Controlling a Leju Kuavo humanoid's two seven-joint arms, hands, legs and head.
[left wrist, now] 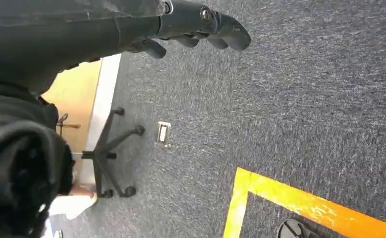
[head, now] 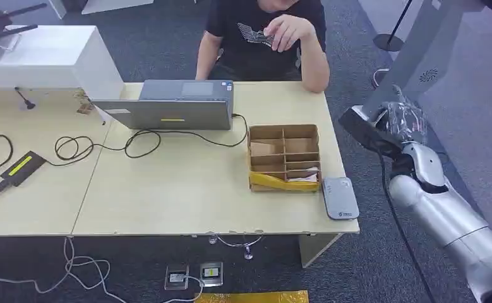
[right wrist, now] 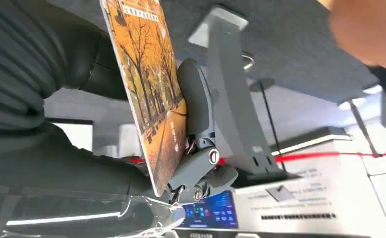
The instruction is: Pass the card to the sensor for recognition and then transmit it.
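Note:
My right hand (head: pixel 400 121) is raised beside the table's right end, off past the edge, and grips a card (right wrist: pixel 151 84) printed with orange autumn trees. In the right wrist view the card stands between the thumb and the darker fingers (right wrist: pixel 196 104). The grey card sensor (head: pixel 340 197) lies flat on the table's front right corner, lower than my right hand and to its left. My left hand (left wrist: pixel 195 25) hangs over the carpet, its fingers curled and nothing in them.
A cardboard divider box (head: pixel 284 158) with cards sits next to the sensor. A laptop (head: pixel 174 105) and cables lie further left on the table (head: pixel 167 196). A person (head: pixel 265 35) sits behind the table. A grey stand (head: pixel 420 57) rises at the right.

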